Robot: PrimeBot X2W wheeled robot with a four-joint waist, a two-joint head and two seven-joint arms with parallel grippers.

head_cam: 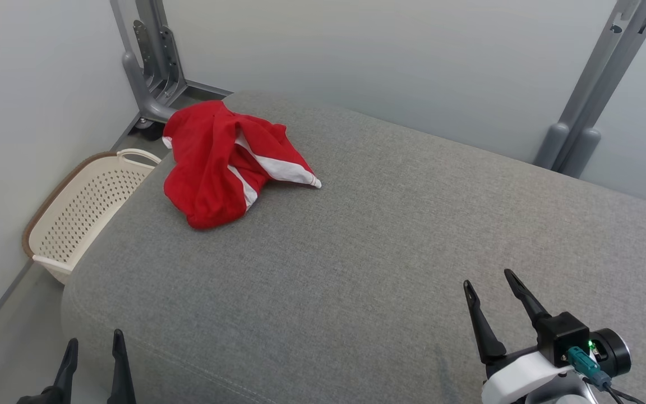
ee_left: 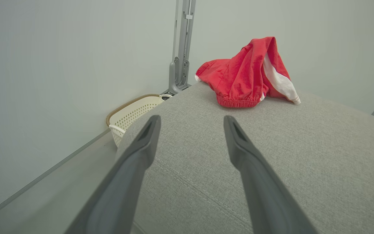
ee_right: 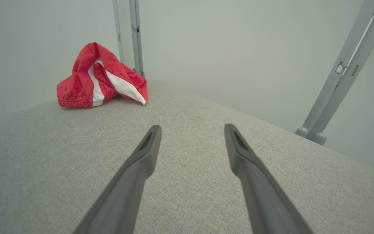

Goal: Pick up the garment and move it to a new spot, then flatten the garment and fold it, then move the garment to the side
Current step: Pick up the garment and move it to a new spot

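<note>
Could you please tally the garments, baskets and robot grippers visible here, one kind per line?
Garments: 1, the red garment
Baskets: 1, the cream basket
Grippers: 2, the left gripper and the right gripper
Total: 4

walls (head_cam: 31, 112): plain pale grey, meeting in a corner at the far left.
floor (head_cam: 14, 365): smooth grey, with a thin strip along the foot of the left wall.
cushion (head_cam: 356, 235): wide pad of grey woven fabric, with a stitched seam near its front edge.
basket (head_cam: 82, 207): cream plastic with holes and a brown rim, on the floor between the left wall and the cushion.
left post (head_cam: 152, 67): grey metal, in the far corner.
right post (head_cam: 598, 101): grey metal, by the back wall.
light: soft and even.
</note>
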